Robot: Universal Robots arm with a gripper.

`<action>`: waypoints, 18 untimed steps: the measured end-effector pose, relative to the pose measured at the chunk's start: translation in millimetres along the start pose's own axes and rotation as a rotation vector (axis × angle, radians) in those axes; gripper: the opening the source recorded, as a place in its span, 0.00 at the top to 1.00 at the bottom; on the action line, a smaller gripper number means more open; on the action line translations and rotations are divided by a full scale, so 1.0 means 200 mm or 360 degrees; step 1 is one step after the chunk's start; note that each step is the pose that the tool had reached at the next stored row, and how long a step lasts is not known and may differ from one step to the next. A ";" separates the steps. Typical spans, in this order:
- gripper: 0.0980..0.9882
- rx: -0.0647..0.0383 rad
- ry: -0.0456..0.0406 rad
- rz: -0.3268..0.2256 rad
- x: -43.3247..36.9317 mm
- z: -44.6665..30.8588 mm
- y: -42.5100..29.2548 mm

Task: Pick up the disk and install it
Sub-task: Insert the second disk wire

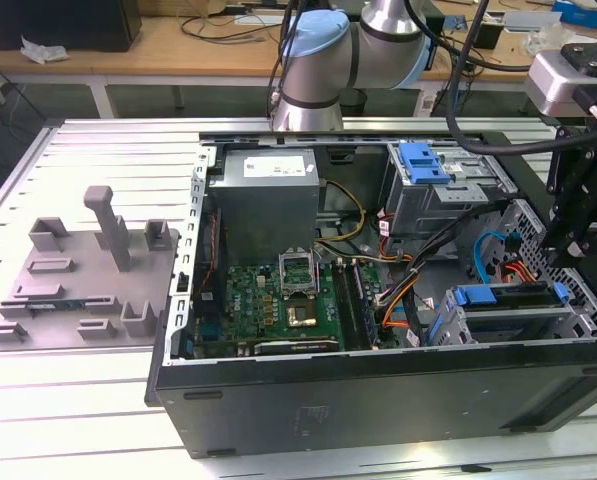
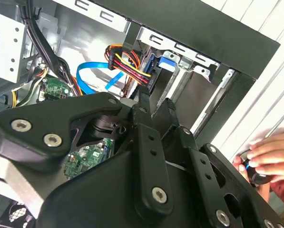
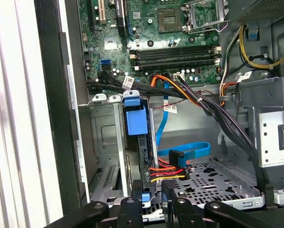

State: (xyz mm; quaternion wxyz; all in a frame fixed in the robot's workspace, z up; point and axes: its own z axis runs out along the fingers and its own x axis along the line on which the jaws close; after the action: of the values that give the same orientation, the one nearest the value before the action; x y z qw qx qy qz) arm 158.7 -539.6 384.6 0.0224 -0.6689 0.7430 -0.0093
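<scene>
**Findings, from the exterior view's left to its right**

1. A grey fixture plate (image 1: 78,270) is noted on the slatted table (image 1: 78,420), well apart from the work.
2. An open computer case (image 1: 378,390) is laid on its side at centre. The motherboard (image 1: 278,300) is exposed, with the power supply (image 1: 268,190) beyond it.
3. A bare blue bracket (image 1: 423,162) is seen on the far drive cage.
4. The disk (image 1: 508,297) is found in the near drive cage at the right of the case. It stands on edge in its slot in both wrist views (image 3: 135,121) (image 2: 166,61), and its blue carrier rail is visible. A red, yellow and orange cable bundle (image 3: 163,171) lies just beside it.
5. The gripper (image 1: 570,255) is held over that cage and is lined up with the disk's end in both wrist views (image 3: 153,209) (image 2: 156,102). It is part open.
6. A person's hand (image 2: 270,156) is recorded outside the case wall, on a small dark object.

**Assessment**

The step is judged to be seating the disk. The carrier should be kept square to the cage guides and pressed evenly along the slot. The cable bundle should be kept from being trapped.
</scene>
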 end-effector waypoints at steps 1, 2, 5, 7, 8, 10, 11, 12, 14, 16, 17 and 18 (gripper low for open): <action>0.77 0.0000 0.0000 0.0000 0.000 0.000 0.000; 0.77 0.0000 0.0000 0.0000 0.000 0.000 0.000; 0.77 0.0000 0.0000 0.0000 0.000 0.000 0.000; 0.77 0.0000 0.0000 0.0000 -0.003 0.000 0.000; 0.77 0.0000 0.0003 0.0000 -0.017 0.000 -0.001; 0.77 0.0001 0.0023 -0.0001 -0.062 0.002 0.002; 0.77 0.0002 0.0038 -0.0002 -0.089 0.002 0.004; 0.77 0.0003 0.0052 -0.0002 -0.115 0.002 0.006; 0.77 0.0002 0.0091 -0.0004 -0.159 0.003 0.007; 0.77 -0.0004 0.0141 -0.0006 -0.184 0.004 0.009; 0.77 -0.0009 0.0171 -0.0008 -0.195 0.004 0.010; 0.77 -0.0013 0.0195 -0.0009 -0.206 0.004 0.010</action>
State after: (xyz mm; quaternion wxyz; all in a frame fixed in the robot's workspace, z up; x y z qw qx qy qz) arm 160.9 -498.4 384.6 -0.0260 -0.6693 0.7411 -0.0472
